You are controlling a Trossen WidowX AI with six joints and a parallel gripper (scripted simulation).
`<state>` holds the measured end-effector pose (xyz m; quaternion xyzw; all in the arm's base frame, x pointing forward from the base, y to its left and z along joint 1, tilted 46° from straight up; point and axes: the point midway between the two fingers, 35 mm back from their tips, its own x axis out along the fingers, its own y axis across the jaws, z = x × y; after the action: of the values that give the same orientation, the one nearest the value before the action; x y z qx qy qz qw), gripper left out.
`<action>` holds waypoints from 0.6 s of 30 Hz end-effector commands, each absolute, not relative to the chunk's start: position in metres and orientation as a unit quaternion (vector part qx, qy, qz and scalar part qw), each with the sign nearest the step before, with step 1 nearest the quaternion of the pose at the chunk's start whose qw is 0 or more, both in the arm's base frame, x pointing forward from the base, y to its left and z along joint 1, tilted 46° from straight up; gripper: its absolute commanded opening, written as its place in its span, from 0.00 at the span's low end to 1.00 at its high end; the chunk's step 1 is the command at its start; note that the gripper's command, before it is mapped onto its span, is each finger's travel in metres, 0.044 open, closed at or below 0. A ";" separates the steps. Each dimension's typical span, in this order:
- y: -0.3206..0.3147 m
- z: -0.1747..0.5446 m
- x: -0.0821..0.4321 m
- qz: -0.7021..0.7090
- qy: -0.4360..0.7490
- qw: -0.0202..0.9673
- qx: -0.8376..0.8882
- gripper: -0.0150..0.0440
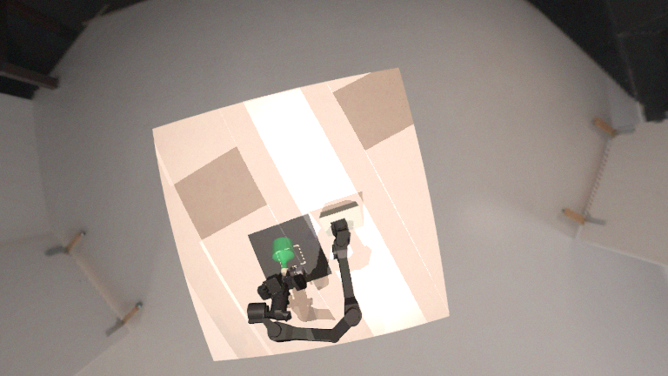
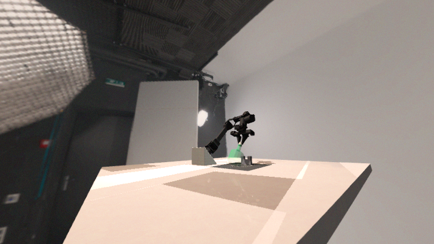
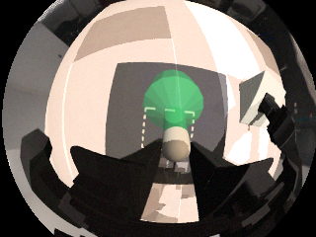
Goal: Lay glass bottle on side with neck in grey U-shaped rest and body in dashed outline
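The green glass bottle has a pale cork end. It is tilted, with its neck up toward the right in the exterior view. My gripper is shut on its neck end, pointing down. The bottle's base appears raised a little, but the exact gap below it is unclear. The grey U-shaped rest stands upright on the mat, lower than the neck; in the top view it is visible just right of the bottle. The dashed outline is partly covered by the bottle in the wrist view.
The dark mat lies under the bottle and rest. A pale wedge-shaped block stands beside the mat, next to the arm's base. The arm curves around the near side in the top view.
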<state>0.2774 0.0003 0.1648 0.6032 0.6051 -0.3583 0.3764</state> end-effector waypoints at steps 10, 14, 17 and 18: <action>0.017 0.171 0.277 -0.363 0.602 0.380 0.602 0.43; 0.020 0.173 0.277 -0.367 0.599 0.383 0.600 0.43; 0.023 0.173 0.277 -0.370 0.596 0.385 0.600 0.43; 0.024 0.174 0.277 -0.371 0.596 0.385 0.599 0.43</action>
<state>0.2767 0.0153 0.1715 0.5975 0.5916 -0.3767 0.3886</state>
